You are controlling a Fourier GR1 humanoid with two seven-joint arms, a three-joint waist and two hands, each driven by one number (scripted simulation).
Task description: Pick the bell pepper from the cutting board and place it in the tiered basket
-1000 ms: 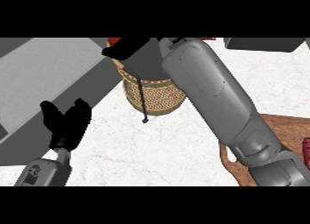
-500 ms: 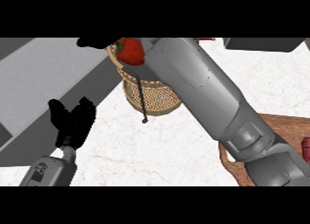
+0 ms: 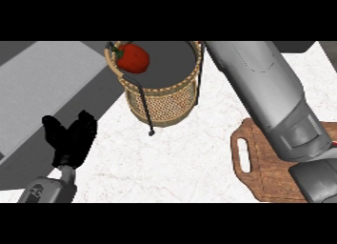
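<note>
The bell pepper (image 3: 133,57) lay in the top tier of the tiered basket (image 3: 164,102), at its far left. The right hand was out of view; only its forearm (image 3: 270,95) crossed above the cutting board (image 3: 259,176). The left hand (image 3: 69,138) rested open, near left, well apart.

A white marbled stone counter top (image 3: 192,157) carries a tall woven wicker tiered basket (image 3: 164,102) with a dark wire frame near its far edge and, well apart at the right, a brown wooden cutting board (image 3: 259,169) with a slotted handle, lying flat.
</note>
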